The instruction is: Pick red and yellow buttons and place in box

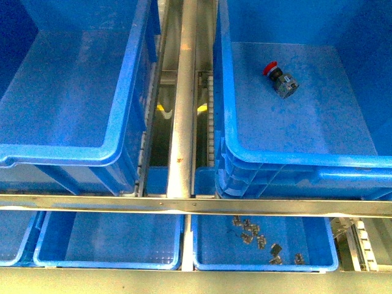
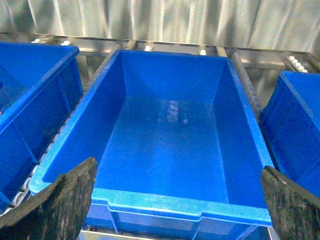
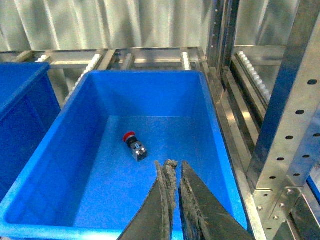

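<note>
A red button (image 1: 280,78) with a dark collar and silver body lies on its side on the floor of the right-hand deep blue box (image 1: 228,122). The right wrist view also shows this button (image 3: 135,146), just beyond my right gripper (image 3: 175,164). That gripper is shut with nothing in it and hangs over the near end of that box (image 3: 210,110). My left gripper (image 2: 178,167) is open and empty, its fingers (image 2: 60,205) spread over the near rim of the empty left box (image 2: 165,200). No yellow button is in view. Neither arm shows in the front view.
A metal rail (image 1: 182,98) runs between the two boxes, and a crossbar (image 1: 196,205) passes in front of them. Below lie shallow blue trays (image 1: 110,242), one holding several metal clips (image 1: 263,242). A perforated rack upright (image 3: 290,100) stands close beside my right gripper.
</note>
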Robot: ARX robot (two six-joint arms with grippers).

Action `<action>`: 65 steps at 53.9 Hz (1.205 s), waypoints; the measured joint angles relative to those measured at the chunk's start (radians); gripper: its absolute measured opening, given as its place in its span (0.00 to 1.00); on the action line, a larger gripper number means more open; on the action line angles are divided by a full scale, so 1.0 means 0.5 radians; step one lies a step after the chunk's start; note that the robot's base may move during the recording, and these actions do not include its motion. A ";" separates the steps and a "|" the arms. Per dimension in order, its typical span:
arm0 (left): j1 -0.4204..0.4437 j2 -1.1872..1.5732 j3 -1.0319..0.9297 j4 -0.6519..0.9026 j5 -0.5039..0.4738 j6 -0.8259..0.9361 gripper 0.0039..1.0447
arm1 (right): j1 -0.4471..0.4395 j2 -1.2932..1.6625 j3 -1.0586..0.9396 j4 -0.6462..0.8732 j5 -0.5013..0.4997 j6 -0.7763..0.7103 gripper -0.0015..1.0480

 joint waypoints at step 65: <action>0.001 0.000 0.000 0.000 0.000 0.000 0.93 | 0.000 -0.378 0.001 -0.385 0.002 -0.001 0.94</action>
